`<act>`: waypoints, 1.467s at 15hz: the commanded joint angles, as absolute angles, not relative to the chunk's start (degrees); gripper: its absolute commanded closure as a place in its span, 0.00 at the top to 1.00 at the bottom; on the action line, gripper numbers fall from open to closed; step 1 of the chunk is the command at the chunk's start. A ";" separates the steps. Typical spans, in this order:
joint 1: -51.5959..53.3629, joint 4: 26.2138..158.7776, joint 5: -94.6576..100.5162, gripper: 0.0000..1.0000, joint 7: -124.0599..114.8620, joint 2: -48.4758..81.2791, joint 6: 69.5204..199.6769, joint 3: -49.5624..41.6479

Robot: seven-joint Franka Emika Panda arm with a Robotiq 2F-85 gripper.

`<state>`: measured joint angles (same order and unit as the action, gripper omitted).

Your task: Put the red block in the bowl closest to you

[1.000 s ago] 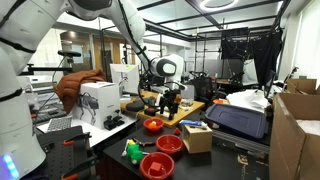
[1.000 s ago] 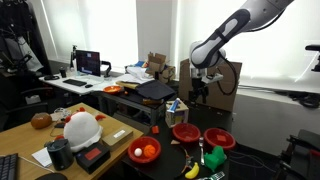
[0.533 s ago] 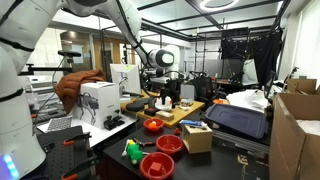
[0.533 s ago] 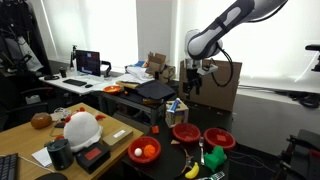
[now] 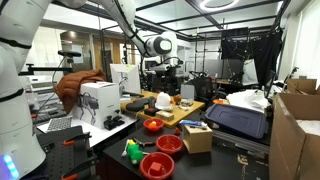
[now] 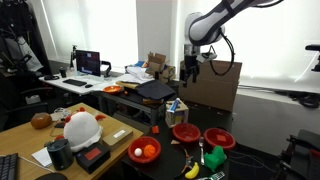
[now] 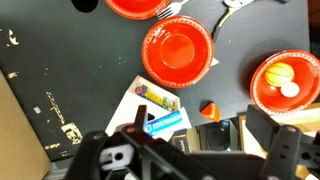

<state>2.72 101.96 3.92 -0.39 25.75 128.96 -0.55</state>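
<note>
The red block (image 7: 209, 107) is small and lies on the dark table between a white-lined box and the bowls; I see it in all the views. Three red bowls stand there: an empty one (image 7: 177, 50) (image 5: 169, 144) (image 6: 186, 132), one with a fork (image 7: 140, 6) (image 5: 157, 165) (image 6: 217, 137) beside it, and one holding an orange ball (image 7: 285, 82) (image 5: 153, 125) (image 6: 144, 151). My gripper (image 7: 200, 140) (image 5: 165, 68) (image 6: 190, 72) hangs high above the table, open and empty, well clear of the block.
An open cardboard box (image 7: 160, 108) (image 5: 197, 137) with a blue packet sits beside the block. A black case (image 5: 238, 120) (image 6: 158, 90), a white helmet-like object (image 6: 82, 128), green toys (image 5: 133, 151) and large cardboard boxes (image 5: 296, 130) crowd the tables.
The gripper has risen from well above the table to still higher, still open and empty. The objects have not moved.
</note>
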 commanded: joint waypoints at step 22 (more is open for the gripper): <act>4.01 101.90 2.32 1.00 -0.87 13.95 112.99 2.12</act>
